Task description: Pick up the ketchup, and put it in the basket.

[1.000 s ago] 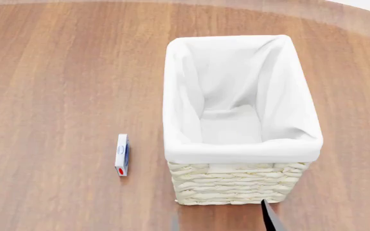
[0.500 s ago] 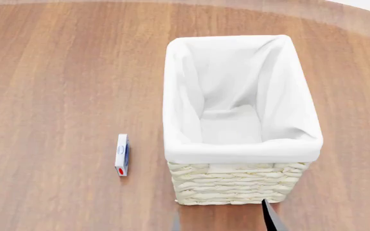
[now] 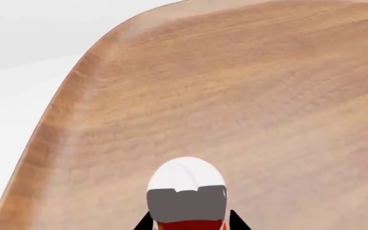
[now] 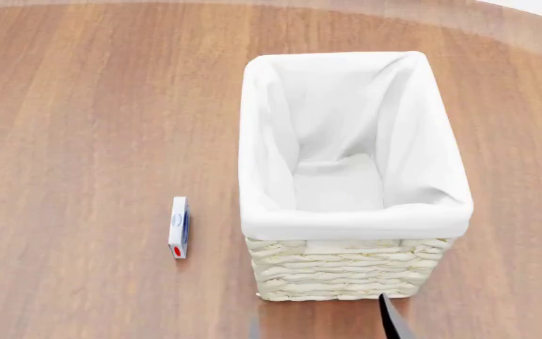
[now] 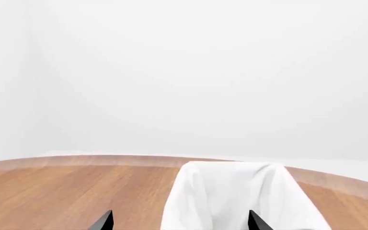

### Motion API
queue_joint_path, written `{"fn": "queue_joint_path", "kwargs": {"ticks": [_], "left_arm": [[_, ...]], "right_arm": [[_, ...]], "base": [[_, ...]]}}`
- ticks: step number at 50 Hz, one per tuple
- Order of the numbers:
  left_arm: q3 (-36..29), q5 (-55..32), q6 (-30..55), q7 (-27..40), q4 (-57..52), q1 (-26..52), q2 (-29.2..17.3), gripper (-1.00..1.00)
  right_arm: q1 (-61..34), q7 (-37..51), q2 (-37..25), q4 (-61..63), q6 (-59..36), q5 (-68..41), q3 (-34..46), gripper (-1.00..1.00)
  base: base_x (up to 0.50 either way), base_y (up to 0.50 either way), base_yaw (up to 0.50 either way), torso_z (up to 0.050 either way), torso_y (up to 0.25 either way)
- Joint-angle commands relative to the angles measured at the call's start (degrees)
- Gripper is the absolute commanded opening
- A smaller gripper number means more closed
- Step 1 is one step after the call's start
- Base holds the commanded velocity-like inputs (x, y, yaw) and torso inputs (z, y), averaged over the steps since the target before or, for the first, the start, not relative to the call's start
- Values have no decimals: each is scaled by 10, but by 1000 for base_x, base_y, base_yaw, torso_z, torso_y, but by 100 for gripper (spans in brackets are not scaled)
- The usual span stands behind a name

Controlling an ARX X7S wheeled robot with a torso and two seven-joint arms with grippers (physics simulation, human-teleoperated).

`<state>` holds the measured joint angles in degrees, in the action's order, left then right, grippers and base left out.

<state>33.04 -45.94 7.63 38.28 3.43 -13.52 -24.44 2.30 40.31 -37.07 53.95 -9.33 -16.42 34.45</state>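
Observation:
The ketchup shows only in the left wrist view: a white cap with a grey band, and red body below it. My left gripper has its two black fingers pressed against the bottle's sides, shut on it, over bare wood. The basket, cream wicker with a white liner, stands upright and empty in the middle of the head view, and its liner shows ahead in the right wrist view. My right gripper is open, fingers wide apart with nothing between them. One black fingertip shows at the basket's near corner.
A small white box with a red dot lies on the round wooden table, left of the basket. The table's curved edge runs close by in the left wrist view.
The right gripper's fingertip in the head view has shifted slightly left and down near the basket's corner. The basket and the box have not moved.

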Motion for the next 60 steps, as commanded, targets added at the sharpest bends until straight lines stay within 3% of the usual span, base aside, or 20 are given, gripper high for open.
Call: {"fn": "queue_joint_path", "kwargs": {"ticks": [1, 19, 30, 38, 43, 48, 50, 51, 55, 60], "left_arm": [[18, -1, -22, -15, 6, -2, 12, -100], [-14, -32, 33, -11, -140, -21, -17, -100], [1, -115, 116, 32, -310, -34, -99, -100], [-7, -151, 148, 16, -391, -15, -173, -100], [-33, -196, 182, 26, -433, 43, -249, -100], [-75, -232, 206, 47, -443, 114, -300, -100], [-76, -233, 207, 48, -443, 115, -301, -100], [-106, -249, 217, 55, -448, 159, -325, -100], [-183, -298, 236, 49, -446, 260, -347, -100], [-243, -313, 254, 29, -445, 333, -350, -100]], "right_arm": [[-4, -17, 15, -12, 10, 6, -14, 100], [-4, -14, 10, -8, 10, 2, -16, 100], [-7, -13, 10, -8, 9, 0, -15, 100], [-7, -11, 9, -6, 8, -1, -15, 100], [-7, -10, 7, -4, 8, -2, -16, 100], [-6, -9, 7, -3, 8, 0, -15, 100], [-7, -9, 6, -3, 8, 0, -14, 100], [-7, -9, 7, -2, 7, 0, -14, 100], [-6, -11, 6, -7, 13, 0, -13, 100], [-7, -9, 5, -4, 9, 1, -12, 100]], "base": [[0, 0, 0, 0, 0], [0, 0, 0, 0, 0], [0, 0, 0, 0, 0], [0, 0, 0, 0, 0], [0, 0, 0, 0, 0], [0, 0, 0, 0, 0], [0, 0, 0, 0, 0], [0, 0, 0, 0, 0], [0, 0, 0, 0, 0], [0, 0, 0, 0, 0]]}}
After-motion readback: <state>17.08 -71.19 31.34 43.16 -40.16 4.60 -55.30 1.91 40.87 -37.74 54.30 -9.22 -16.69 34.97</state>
